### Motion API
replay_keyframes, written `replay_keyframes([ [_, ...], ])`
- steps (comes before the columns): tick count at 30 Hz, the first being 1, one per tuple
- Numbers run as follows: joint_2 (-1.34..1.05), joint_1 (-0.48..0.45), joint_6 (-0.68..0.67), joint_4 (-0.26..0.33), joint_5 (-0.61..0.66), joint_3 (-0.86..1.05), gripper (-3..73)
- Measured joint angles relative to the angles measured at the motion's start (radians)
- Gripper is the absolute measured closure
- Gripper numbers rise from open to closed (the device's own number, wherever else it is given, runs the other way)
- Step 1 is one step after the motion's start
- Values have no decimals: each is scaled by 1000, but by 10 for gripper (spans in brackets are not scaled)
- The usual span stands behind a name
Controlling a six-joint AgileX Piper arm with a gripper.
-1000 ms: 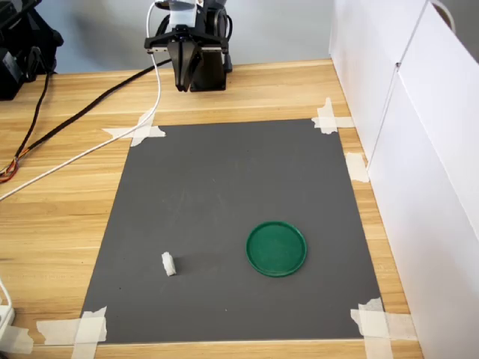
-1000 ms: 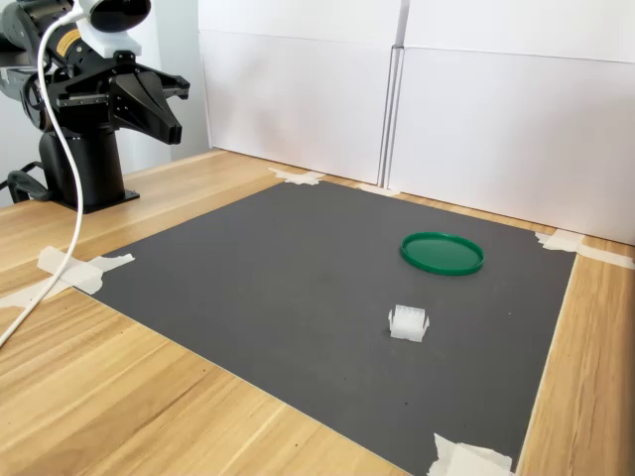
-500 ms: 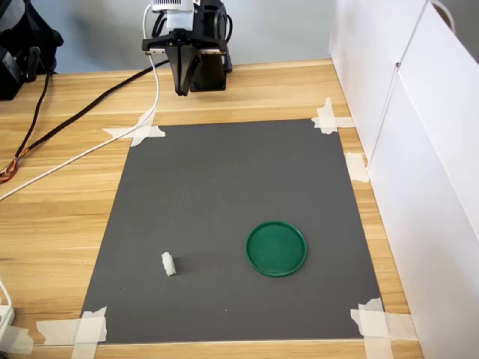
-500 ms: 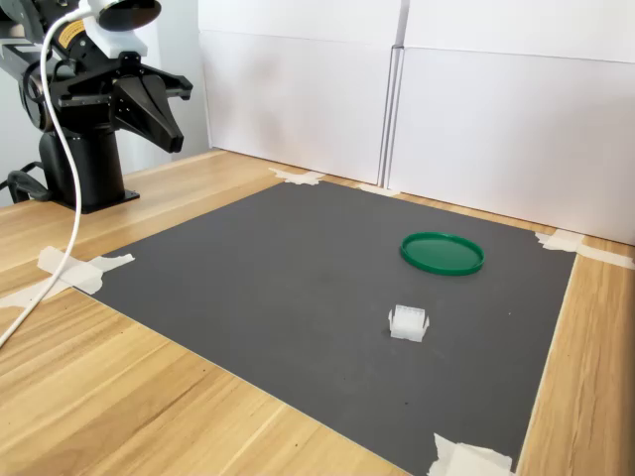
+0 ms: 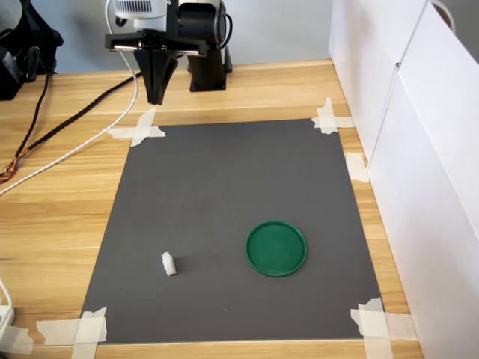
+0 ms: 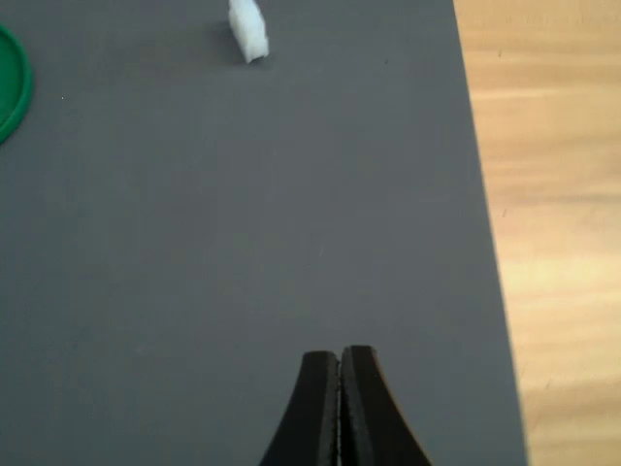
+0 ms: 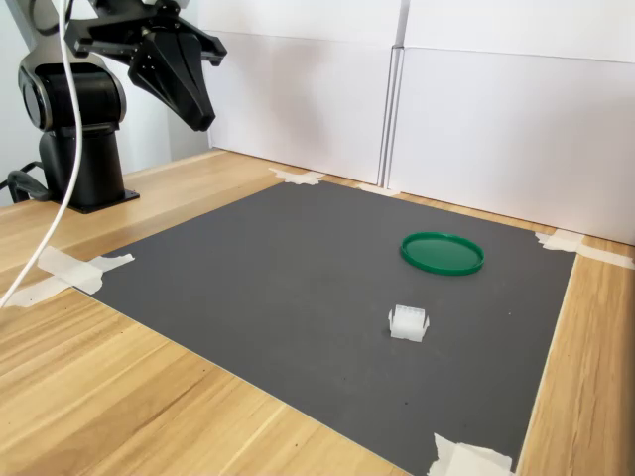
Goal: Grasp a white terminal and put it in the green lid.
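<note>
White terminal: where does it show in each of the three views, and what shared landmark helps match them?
First exterior view: the white terminal lies on the dark mat, lower left.
Wrist view: at the picture's edge, far from the gripper.
Second exterior view: on the mat, right of centre.
Shared landmark: the green lid, close by, not touching.

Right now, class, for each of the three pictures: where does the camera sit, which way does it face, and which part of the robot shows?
First exterior view: high, opposite the arm, looking down the dark mat; the arm's base and gripper show.
Second exterior view: low at the table's side, facing white panels; the gripper shows.
Wrist view: on the arm, facing the mat; closed fingertips show.
All share the white terminal and green lid.
</note>
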Motion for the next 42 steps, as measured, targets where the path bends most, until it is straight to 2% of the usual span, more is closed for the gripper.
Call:
replay_keyframes([
  [10,357,0,-120,-55,219,-352,717],
  [17,506,0,-295,-35,412,-563,717],
  [22,578,0,-400,-26,436,-638,717],
  [26,620,0,-420,-27,451,-711,717],
  [31,702,0,-524,-26,560,-824,700],
  [36,779,0,-575,-22,666,-913,584],
  [42,831,0,-547,-18,676,-969,287],
])
